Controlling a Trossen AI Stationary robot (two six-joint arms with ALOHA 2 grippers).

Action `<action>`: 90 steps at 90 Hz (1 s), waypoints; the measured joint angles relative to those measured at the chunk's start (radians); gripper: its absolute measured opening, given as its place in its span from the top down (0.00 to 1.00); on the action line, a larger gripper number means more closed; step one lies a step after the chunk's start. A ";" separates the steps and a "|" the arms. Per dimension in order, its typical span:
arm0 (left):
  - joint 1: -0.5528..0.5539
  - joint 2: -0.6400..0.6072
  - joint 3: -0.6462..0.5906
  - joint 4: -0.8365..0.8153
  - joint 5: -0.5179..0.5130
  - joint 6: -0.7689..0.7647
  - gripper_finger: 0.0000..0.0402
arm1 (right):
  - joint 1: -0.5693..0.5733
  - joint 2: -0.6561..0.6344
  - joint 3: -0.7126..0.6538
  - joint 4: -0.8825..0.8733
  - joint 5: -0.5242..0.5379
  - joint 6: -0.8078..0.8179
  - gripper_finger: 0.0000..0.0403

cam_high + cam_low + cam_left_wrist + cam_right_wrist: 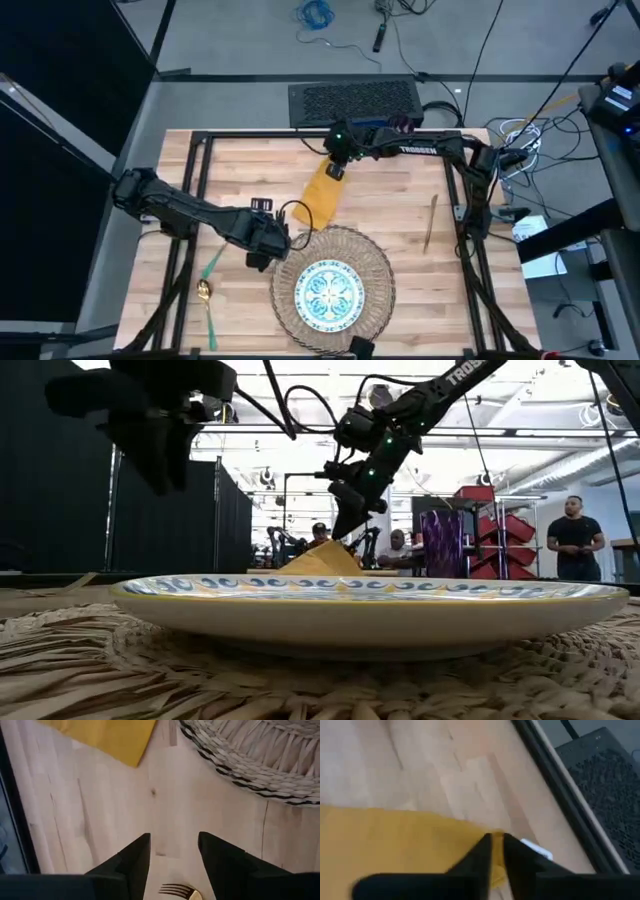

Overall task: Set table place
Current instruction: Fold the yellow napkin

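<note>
Pale planks of the table [400,195] carry the wicker placemat [375,255] and patterned plate [331,291] at lower centre. Upper centre, the right gripper [335,168] pinches the yellow napkin [322,195] by its corner. Left of the placemat, the left gripper [262,256] hovers with fingers apart, empty, near the fork [212,264].

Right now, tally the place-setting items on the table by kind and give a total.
Placemat: 1
Plate: 1
Napkin: 1
Fork: 1
Spoon: 1
Knife: 1
Cup: 1
Total: 7
</note>
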 joint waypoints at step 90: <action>0.749 0.003 0.000 0.825 0.533 0.114 0.61 | 0.116 -0.974 -0.524 -0.259 0.133 0.291 1.00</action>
